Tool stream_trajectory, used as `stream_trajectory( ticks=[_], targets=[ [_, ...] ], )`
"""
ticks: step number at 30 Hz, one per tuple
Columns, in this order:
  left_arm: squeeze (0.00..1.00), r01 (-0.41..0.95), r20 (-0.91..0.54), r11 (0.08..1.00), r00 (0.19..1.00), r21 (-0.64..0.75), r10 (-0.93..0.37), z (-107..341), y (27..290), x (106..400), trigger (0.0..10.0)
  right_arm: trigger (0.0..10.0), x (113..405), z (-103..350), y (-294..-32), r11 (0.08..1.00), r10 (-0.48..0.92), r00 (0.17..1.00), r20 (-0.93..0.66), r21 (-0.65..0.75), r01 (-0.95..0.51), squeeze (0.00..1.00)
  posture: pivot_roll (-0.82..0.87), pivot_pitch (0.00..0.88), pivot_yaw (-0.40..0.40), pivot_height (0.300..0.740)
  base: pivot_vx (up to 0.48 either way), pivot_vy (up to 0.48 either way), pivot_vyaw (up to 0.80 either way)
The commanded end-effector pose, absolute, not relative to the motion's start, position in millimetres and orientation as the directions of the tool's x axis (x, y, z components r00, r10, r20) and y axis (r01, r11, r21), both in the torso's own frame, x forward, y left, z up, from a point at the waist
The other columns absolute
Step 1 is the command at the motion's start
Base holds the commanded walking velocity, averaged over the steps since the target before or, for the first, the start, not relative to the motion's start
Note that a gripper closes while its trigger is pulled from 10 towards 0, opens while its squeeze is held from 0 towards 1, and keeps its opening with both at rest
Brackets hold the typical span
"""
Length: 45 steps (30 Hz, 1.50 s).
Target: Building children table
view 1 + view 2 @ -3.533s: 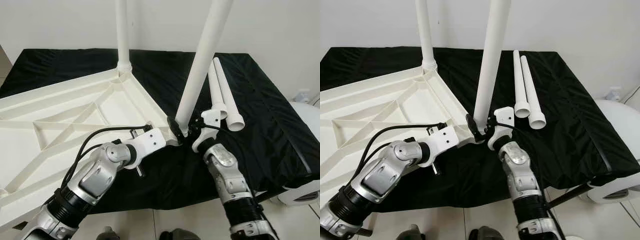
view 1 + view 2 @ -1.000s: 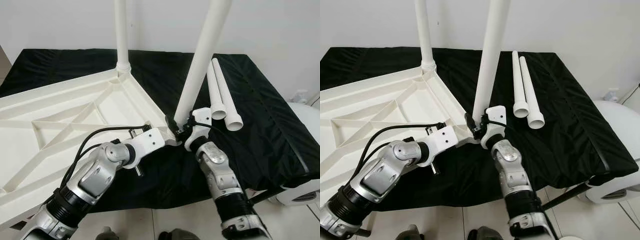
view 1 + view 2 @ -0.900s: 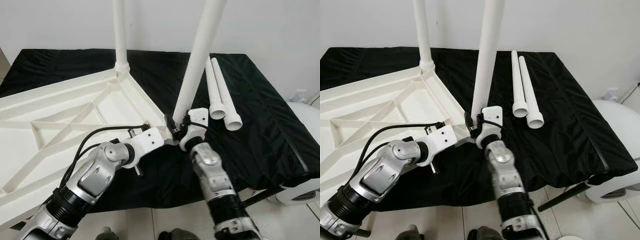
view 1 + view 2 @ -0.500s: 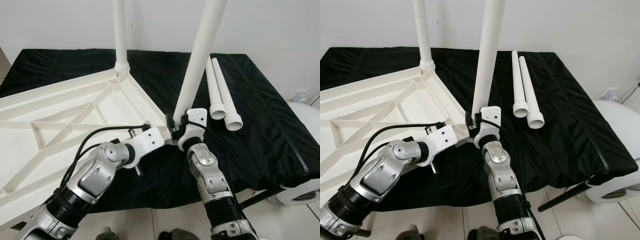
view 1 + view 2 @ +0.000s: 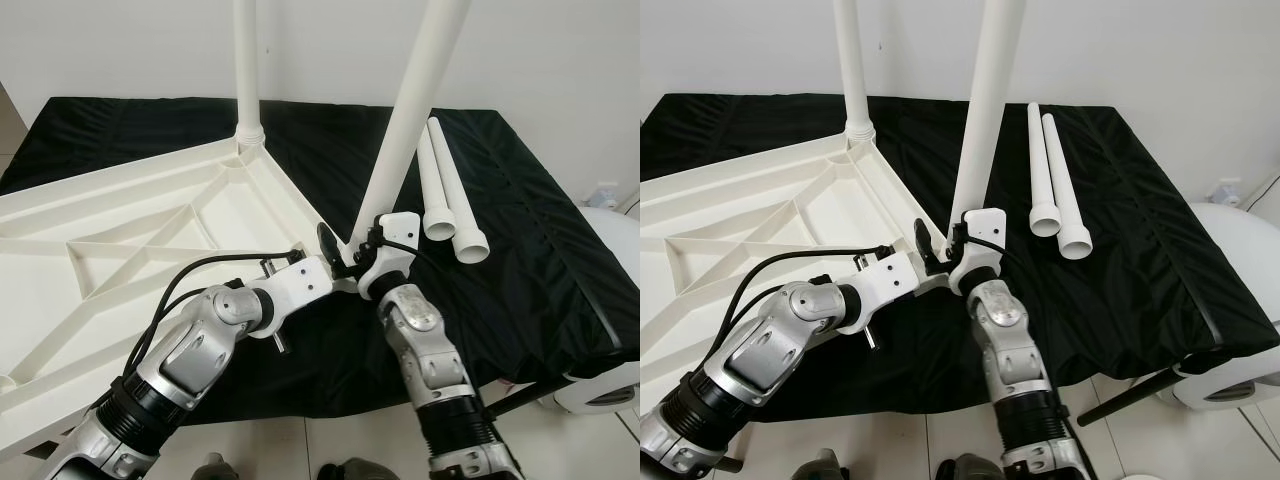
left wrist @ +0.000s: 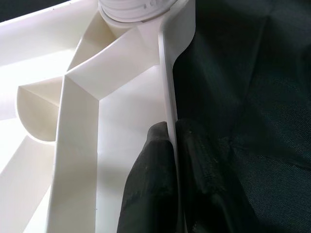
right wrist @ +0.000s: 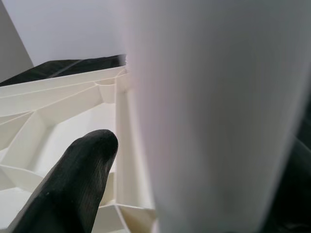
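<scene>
At left, white tabletop upside down on black-draped bench, ribbed underside up, overhanging the bench's near edge at left. Far corner: one leg upright in its socket. Near corner: second leg standing in its socket, leaning slightly rightward toward its top. Right of that corner: two spare legs flat on the cloth, side by side and touching, wide ends toward the robot, well apart from the tabletop. Rounded white object beyond the bench's right edge; white wall behind; tiled floor below.

Left arm: bent at the elbow, forearm reaching up and rightward across the tabletop's near edge, black cable looping over the wrist. Left gripper closed on the tabletop's thin side wall just short of the near corner, one finger inside the rim, the other outside against the cloth.

Right arm: rising almost straight from below, wrist bent toward the near corner. Right gripper spread at the base of the second leg, one finger standing clear of the leg on the tabletop side, the other beyond the leg at the frame's edge; contact with the leg not discernible.
</scene>
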<state>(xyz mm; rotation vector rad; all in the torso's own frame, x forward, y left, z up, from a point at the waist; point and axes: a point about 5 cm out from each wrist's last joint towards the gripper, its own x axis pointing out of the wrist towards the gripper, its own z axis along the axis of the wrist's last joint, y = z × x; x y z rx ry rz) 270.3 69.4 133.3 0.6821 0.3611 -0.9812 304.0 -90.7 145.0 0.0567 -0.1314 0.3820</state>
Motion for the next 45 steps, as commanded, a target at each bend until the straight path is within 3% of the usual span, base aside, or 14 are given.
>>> stream_trajectory(
  ticks=[1,2,10,12,14,21,33,36,37,38,39,45],
  targets=[
    [0.0,0.85,-0.572,0.357,0.526,0.388,-0.629,130,65,268,10.0,10.0,305,143,-97,0.919,0.384,0.913,0.136,0.037,-0.392,0.43,0.03,0.0,-0.078,0.74,0.0,0.0,0.0],
    [0.0,0.85,-0.573,0.356,0.526,0.389,-0.629,130,65,268,10.0,10.0,306,144,-100,0.911,0.406,0.904,0.137,0.022,-0.412,0.0,0.03,0.0,-0.079,0.74,0.0,0.0,0.0],
    [0.0,0.85,-0.573,0.352,0.525,0.391,-0.629,130,65,268,10.0,10.0,309,145,-116,0.853,0.521,0.843,0.137,-0.028,-0.522,0.0,0.03,0.0,-0.078,0.74,0.0,0.0,0.0],
    [0.0,0.85,-0.573,0.351,0.524,0.392,-0.63,130,65,268,10.0,10.0,310,146,-120,0.826,0.562,0.816,0.136,-0.046,-0.561,0.0,0.03,0.0,-0.076,0.74,0.0,0.0,0.0],
    [0.0,0.851,-0.572,0.346,0.522,0.395,-0.632,131,64,269,10.0,10.0,314,145,-126,0.74,0.671,0.733,0.107,-0.054,-0.67,0.0,0.03,0.0,-0.073,0.74,0.0,0.0,0.0],
    [0.0,0.851,-0.573,0.342,0.523,0.399,-0.631,131,65,269,10.0,10.0,321,145,-132,0.677,0.736,0.674,0.064,-0.1,-0.729,0.0,0.04,0.0,-0.072,0.74,0.0,0.0,0.0],
    [0.0,0.849,-0.572,0.344,0.526,0.402,-0.629,132,65,270,10.0,10.0,339,148,-146,0.659,0.747,0.665,0.025,-0.164,-0.734,0.0,0.05,0.0,-0.073,0.74,0.0,0.0,0.0],
    [0.0,0.848,-0.571,0.345,0.527,0.403,-0.629,132,65,270,10.0,9.6,340,147,-147,0.653,0.751,0.659,0.02,-0.165,-0.739,0.0,0.05,0.0,-0.074,0.74,0.0,0.0,0.0],
    [0.0,0.848,-0.571,0.345,0.527,0.403,-0.629,132,65,270,10.0,1.6,340,146,-147,0.651,0.753,0.658,0.02,-0.164,-0.741,0.0,0.05,0.0,-0.074,0.74,0.0,0.0,0.0],
    [0.0,0.848,-0.571,0.345,0.527,0.403,-0.629,132,65,270,10.0,1.6,340,146,-147,0.651,0.753,0.658,0.02,-0.164,-0.741,0.0,0.05,0.0,-0.074,0.74,0.0,0.0,0.0],
    [0.0,0.848,-0.571,0.345,0.528,0.403,-0.629,132,65,270,10.0,0.0,340,145,-146,0.641,0.763,0.646,0.02,-0.157,-0.751,0.0,0.05,0.0,-0.071,0.74,0.0,0.0,0.0],
    [0.0,0.846,-0.569,0.345,0.529,0.406,-0.629,134,65,271,10.0,0.0,339,141,-145,0.63,0.773,0.634,0.02,-0.146,-0.763,0.0,0.05,0.0,-0.071,0.74,0.0,0.0,0.0]
  ],
)
